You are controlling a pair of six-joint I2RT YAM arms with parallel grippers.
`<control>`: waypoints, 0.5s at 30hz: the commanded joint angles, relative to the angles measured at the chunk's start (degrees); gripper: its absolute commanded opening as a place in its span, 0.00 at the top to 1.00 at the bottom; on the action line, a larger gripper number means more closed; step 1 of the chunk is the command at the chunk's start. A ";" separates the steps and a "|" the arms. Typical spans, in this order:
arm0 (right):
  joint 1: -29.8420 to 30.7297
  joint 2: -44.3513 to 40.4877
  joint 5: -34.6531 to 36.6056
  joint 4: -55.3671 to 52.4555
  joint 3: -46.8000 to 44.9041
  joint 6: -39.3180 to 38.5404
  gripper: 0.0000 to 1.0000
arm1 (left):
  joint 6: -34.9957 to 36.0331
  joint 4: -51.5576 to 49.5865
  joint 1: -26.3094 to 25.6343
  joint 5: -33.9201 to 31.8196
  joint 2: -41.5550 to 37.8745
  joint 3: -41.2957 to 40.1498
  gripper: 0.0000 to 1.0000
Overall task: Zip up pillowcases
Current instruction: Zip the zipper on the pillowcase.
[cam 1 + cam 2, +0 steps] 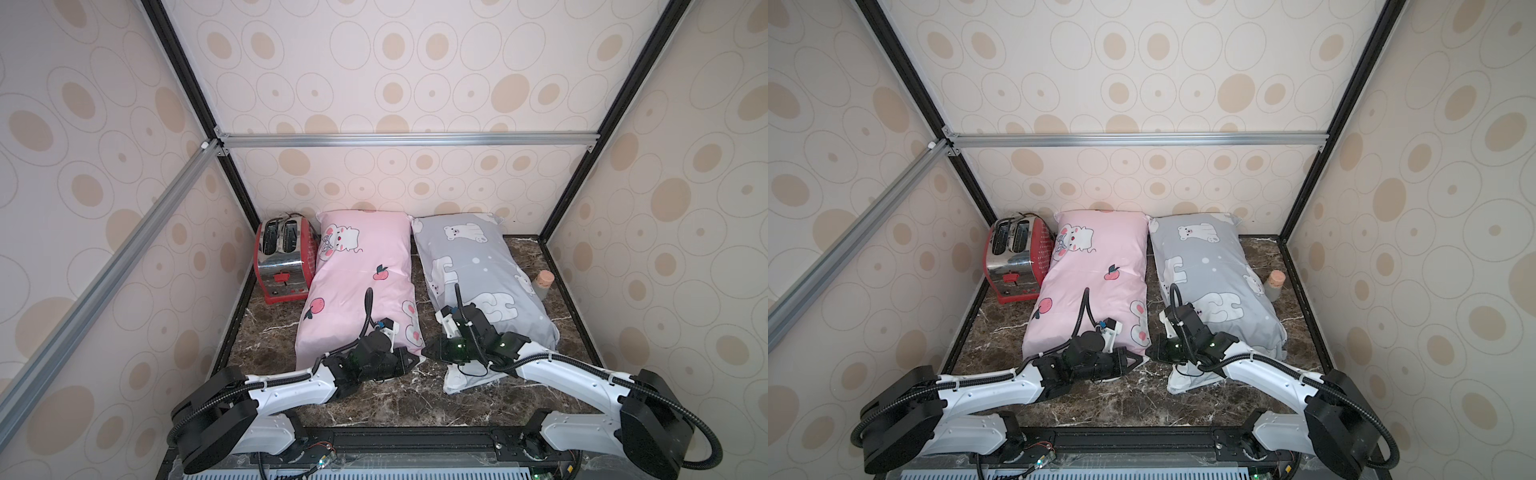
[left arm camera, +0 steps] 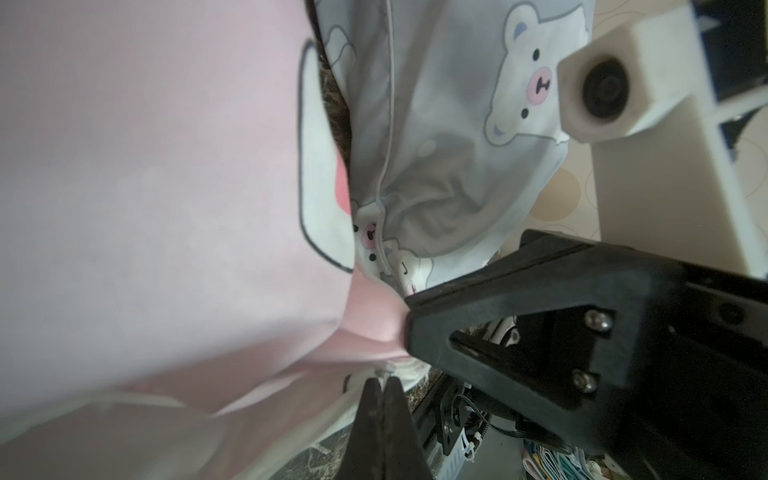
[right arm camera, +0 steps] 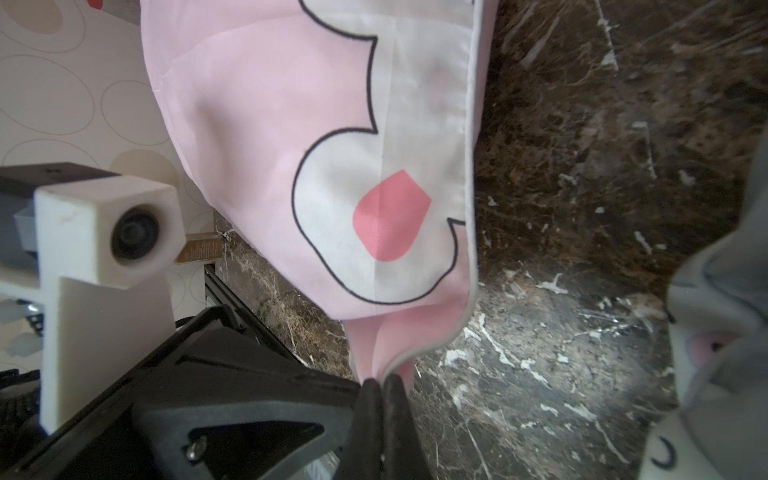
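A dark marbled table [image 1: 374, 401] carries a red toaster [image 1: 284, 257] at its far left corner, a pink pillow [image 1: 357, 282] just beside it, a grey pillow [image 1: 478, 266] alongside (narrow gap between), and a corked bottle [image 1: 543, 284] by the grey one's right edge.

Two pillowcases are laid side by side on the desk [image 1: 374, 401], lengthwise front to back, w/ a narrow gap betw. them. A toaster [image 1: 284, 259] is set at back left, just beside the left pillowcase [image 1: 357, 270]. A small bottle [image 1: 543, 284] is stood just right of the right pillowcase [image 1: 473, 257]. The left tool [image 2: 380, 380] & right tool [image 3: 380, 380] are placed tip to tip at the left pillowcase's near right corner.
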 commanded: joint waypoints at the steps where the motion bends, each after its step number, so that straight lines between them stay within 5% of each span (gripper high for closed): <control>1: -0.63 -1.22 0.26 -2.41 0.77 -0.97 1.00 | 2.15 -6.35 -0.02 -3.35 0.03 0.86 1.00; 9: -3.18 -2.78 -0.33 -6.05 1.86 -3.76 1.00 | 3.51 -10.47 -0.06 -4.48 -0.75 0.96 1.00; 15: -4.12 -2.98 -0.18 -10.30 4.03 -7.08 1.00 | 7.60 -25.91 1.10 -7.46 -5.17 2.19 1.00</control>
